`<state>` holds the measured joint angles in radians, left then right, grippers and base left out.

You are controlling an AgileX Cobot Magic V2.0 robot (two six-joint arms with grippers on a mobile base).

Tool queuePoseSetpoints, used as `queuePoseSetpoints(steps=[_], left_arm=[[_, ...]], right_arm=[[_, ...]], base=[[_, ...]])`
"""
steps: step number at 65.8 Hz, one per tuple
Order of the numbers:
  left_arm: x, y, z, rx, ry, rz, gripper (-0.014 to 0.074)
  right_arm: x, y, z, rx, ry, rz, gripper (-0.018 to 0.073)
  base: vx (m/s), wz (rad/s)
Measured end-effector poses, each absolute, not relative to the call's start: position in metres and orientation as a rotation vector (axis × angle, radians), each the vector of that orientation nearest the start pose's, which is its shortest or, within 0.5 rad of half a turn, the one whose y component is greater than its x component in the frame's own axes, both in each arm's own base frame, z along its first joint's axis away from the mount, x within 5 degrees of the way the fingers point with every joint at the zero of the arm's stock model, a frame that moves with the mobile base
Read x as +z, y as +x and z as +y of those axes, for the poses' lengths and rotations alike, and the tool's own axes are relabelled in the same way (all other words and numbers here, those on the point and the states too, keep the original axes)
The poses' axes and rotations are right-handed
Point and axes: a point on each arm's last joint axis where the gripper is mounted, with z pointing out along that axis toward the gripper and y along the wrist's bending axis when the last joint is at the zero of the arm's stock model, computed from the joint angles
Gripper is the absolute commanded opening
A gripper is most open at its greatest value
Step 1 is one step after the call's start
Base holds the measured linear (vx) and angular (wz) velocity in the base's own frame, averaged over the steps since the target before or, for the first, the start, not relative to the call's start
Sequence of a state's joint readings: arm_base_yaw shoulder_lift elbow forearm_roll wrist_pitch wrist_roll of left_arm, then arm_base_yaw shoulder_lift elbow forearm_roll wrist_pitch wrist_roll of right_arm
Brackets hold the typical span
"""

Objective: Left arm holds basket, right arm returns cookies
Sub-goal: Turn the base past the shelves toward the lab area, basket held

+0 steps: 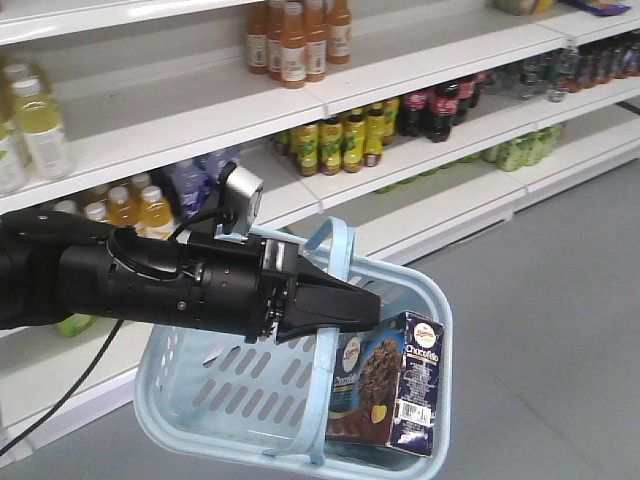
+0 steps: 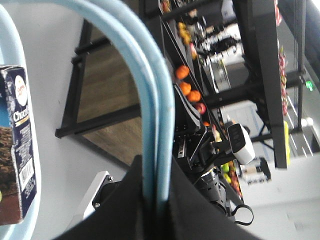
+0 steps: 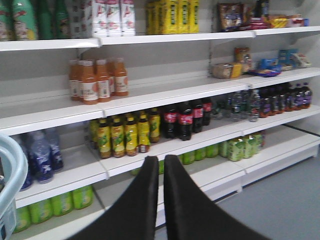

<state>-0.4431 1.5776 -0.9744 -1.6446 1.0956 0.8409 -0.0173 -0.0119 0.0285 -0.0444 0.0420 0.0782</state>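
Note:
The light blue basket [image 1: 442, 318] hangs in the air in front of the shelves. My left gripper [image 1: 352, 306] is shut on its pale blue loop handle [image 2: 157, 120], which runs up between the black jaws in the left wrist view, where the left gripper [image 2: 156, 167] shows at the bottom. The navy cookies box [image 1: 395, 385] stands inside the basket at its near right corner and appears at the left edge of the left wrist view as cookies [image 2: 19, 150]. My right gripper [image 3: 161, 160] is shut on nothing, facing the shelves, apart from the basket rim [image 3: 9, 167].
White store shelves [image 1: 200, 120] run behind the basket, holding orange juice bottles [image 1: 298, 40], yellow-labelled bottles [image 3: 125, 135], cola bottles [image 3: 182, 120] and green cans [image 3: 237, 147]. Grey floor [image 1: 560, 330] lies to the right.

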Motion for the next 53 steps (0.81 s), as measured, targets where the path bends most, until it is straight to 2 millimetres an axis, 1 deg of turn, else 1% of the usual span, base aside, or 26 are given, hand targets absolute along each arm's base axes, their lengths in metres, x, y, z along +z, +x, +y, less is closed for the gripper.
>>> queuePoseSetpoints(steps=[30,53], left_arm=[[0.2852,0.2442,-0.2052,-1.861,0.376,2.210,-0.0006],[0.2852,0.2442,-0.2052,-1.861,0.376,2.210,-0.0006]], right_arm=[[0.2004,0.0567,-0.0012,0.012,0.041,1.542,-0.0006],[0.2004,0.0567,-0.0012,0.012,0.041,1.542,-0.0006]], base=[[0.20,-0.75],[0.17,-0.65]])
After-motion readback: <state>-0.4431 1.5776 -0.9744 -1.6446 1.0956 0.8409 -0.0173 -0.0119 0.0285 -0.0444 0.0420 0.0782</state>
